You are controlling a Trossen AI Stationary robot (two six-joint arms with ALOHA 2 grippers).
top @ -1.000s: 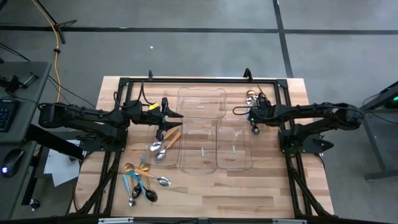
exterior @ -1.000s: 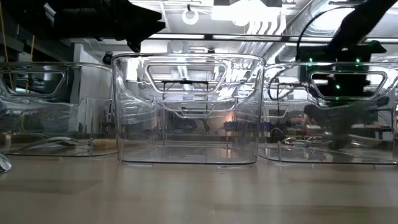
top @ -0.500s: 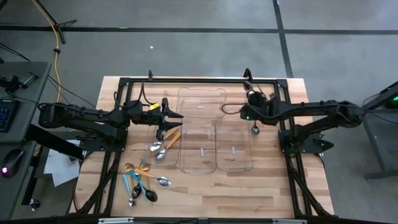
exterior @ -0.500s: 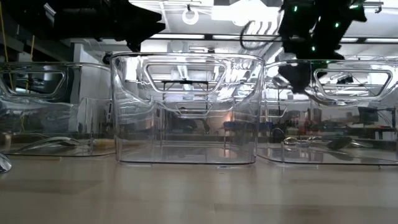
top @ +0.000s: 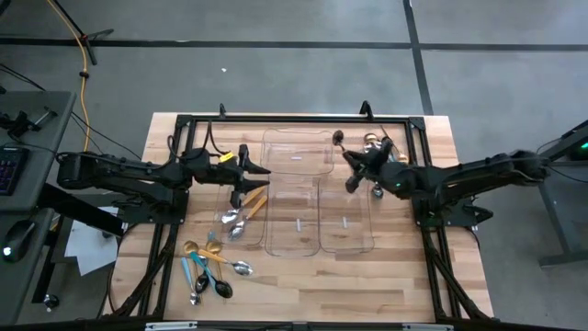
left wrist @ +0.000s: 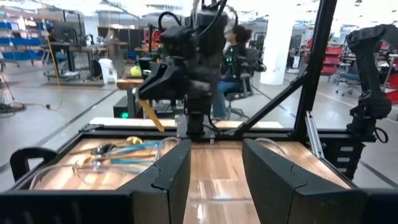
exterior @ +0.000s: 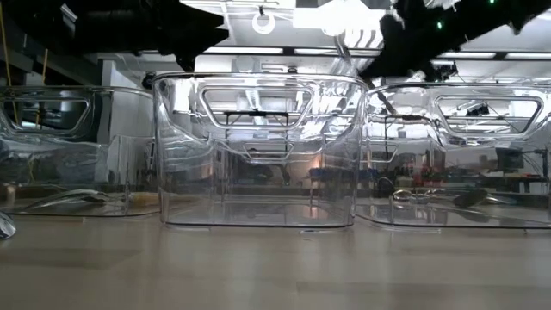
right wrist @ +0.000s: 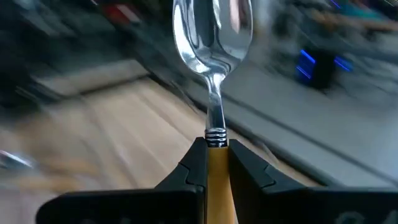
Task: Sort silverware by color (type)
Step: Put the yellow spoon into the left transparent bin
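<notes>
On the near part of the wooden table (top: 303, 276), a loose heap of gold, light-blue-handled and dark teal-handled spoons (top: 209, 267) lies unsorted. Farther in, the clear plastic trays (top: 317, 216) stand side by side, one of them already holding orange-handled silver cutlery (top: 241, 213). Above that tray the left end effector (top: 260, 180) hangs released and idle, just as it did a second ago. The right end effector (right wrist: 211, 163) is clenched on a silver spoon with an orange handle (right wrist: 212, 56), bowl pointing forward. Within the last second it has lifted from the far right edge and swung inward, over the far ends of the trays. That suggests a carry toward the orange-handled group; the release is not yet done.
</notes>
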